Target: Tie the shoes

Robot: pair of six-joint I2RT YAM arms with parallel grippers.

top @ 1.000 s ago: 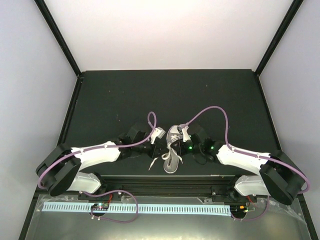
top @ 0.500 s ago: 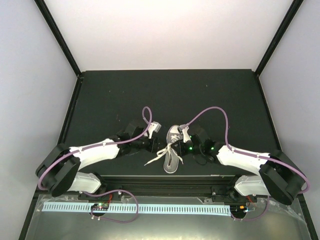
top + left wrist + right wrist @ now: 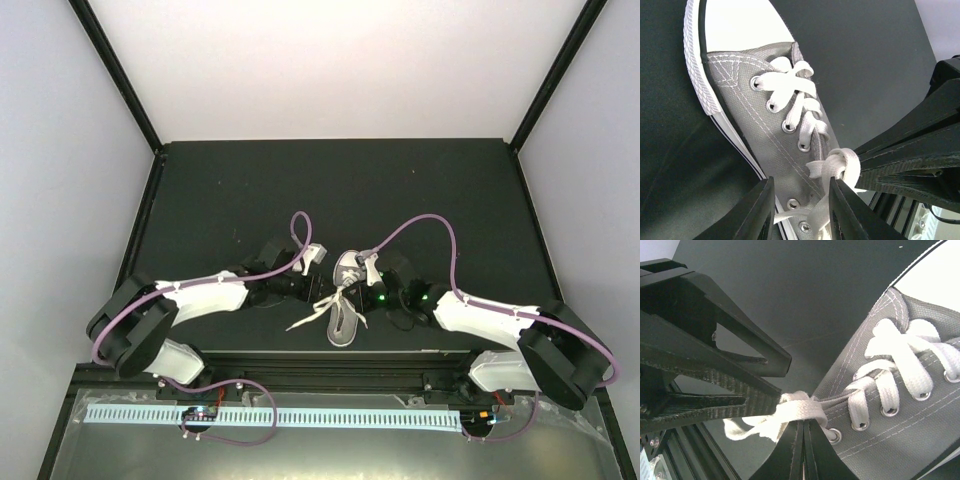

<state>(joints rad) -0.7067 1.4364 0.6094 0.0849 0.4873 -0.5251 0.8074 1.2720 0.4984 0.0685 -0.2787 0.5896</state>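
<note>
Right claw (image 3: 803,426) clamped on the lace (image 3: 790,411); left claw (image 3: 801,187) half open, seemingly gripping nothing: an unopposed pull could drag the shoe (image 3: 892,437).

Readable text: none in any of the three views.
Sneaker (image 3: 747,125), just ahead of the left claw (image 3: 801,205): no legible brand, number or sign on the grey canvas, white toe cap or ribbed sole.
Laces (image 3: 800,107), running up to the tip of the right claw (image 3: 803,440): plain white, no print.
Eyelets (image 3: 888,411), beside the right claw: bare metal rings, no stamp that can be made out.
White strip (image 3: 270,415), well behind both claws by the arm bases: a row of small marks, too small to read.
</note>
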